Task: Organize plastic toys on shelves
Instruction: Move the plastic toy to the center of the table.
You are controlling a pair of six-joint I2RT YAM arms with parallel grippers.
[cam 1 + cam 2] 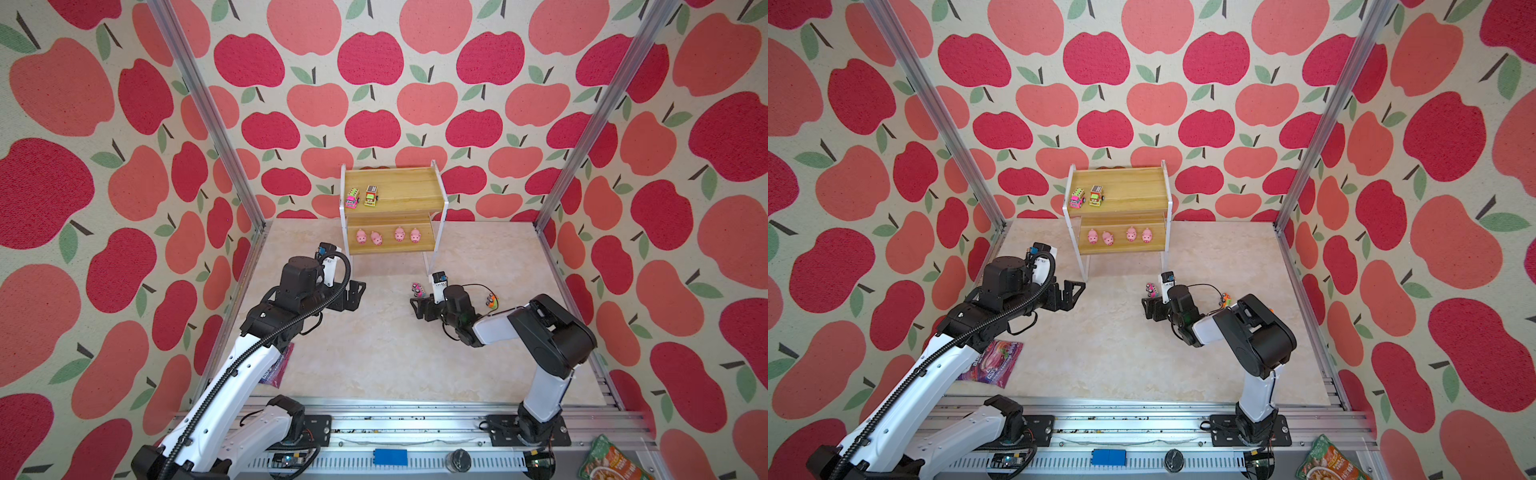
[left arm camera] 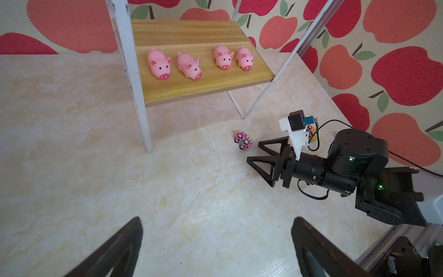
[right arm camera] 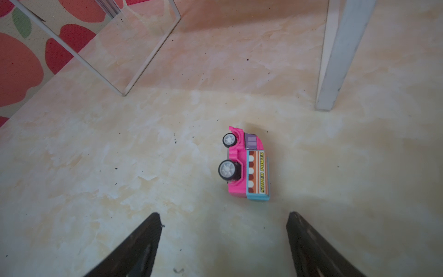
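Right gripper [image 3: 223, 214], jaws apart, is positioned just short of the side-lying pink-blue truck [image 3: 247, 165], lengthwise ahead.

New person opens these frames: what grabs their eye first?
The loud apple-print walls all around, then the rack at the back: four pink pigs in a row on its lower board, two toy trucks on the upper. Nearer, a pink truck lies on its side on the table, just ahead of the open right hand.
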